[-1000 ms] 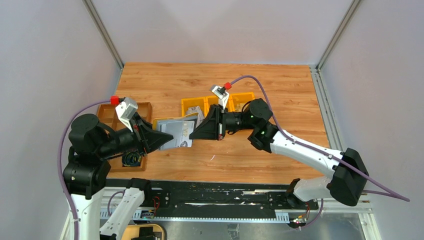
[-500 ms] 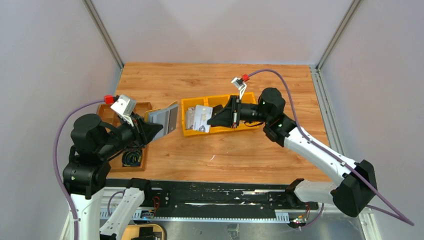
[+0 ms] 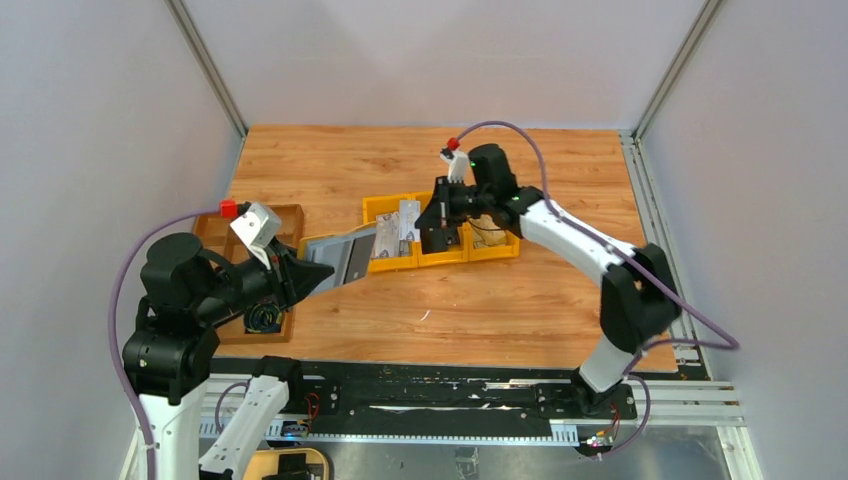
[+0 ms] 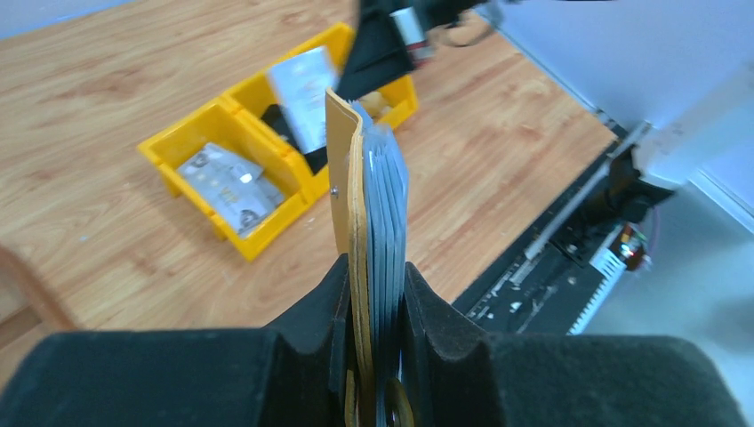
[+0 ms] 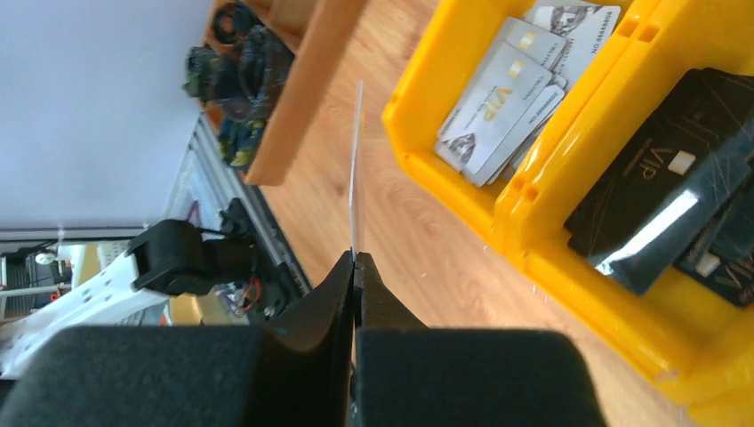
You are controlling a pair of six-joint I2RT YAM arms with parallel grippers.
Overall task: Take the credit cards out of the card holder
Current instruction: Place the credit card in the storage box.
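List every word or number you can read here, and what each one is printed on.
"VIP": silver card in the end compartment of the yellow bin.
"VIP": black card in the next compartment.
"NO." then digits too small to read: pale card beside the silver one.
The thin card in the right pincer: edge-on, unreadable.
On the card holder: no lettering visible.

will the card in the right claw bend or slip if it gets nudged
Probably stiff: the card stands straight, edge-on, above the right claw, pinched at one end only. Likely light, being so thin. Possibly slippery: the black card in the yellow bin shows glare.
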